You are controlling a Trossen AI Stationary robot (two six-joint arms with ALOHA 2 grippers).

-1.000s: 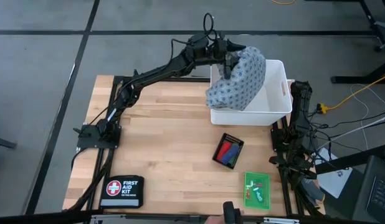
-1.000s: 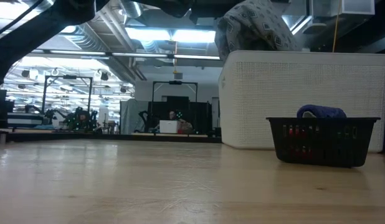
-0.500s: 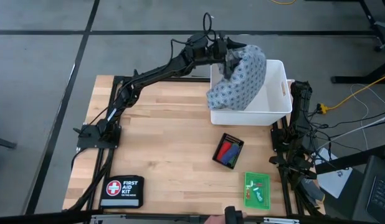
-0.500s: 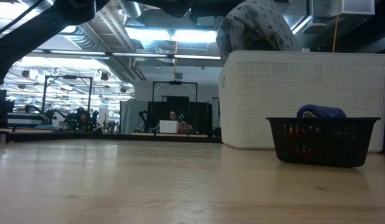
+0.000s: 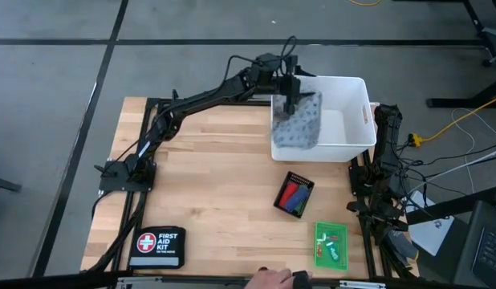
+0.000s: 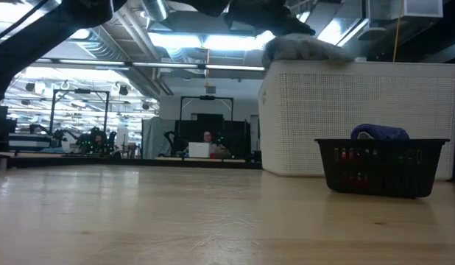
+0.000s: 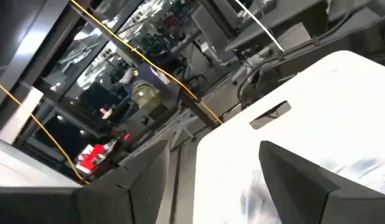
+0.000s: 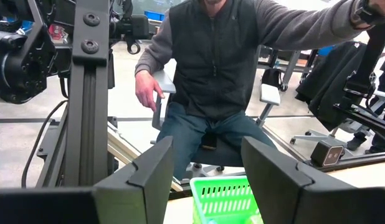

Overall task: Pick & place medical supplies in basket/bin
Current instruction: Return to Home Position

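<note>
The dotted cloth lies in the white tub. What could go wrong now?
The dotted cloth is heaped against the white tub's left wall, above the rim; it may slump out. The open left end effector hangs just over it, so a fold might snag when it withdraws. A person's hand at the table's near edge could be hit.

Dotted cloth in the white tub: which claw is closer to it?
Left. The left claw hangs open right above the cloth in the tub. The right claw is parked far off, near the green tray.
</note>
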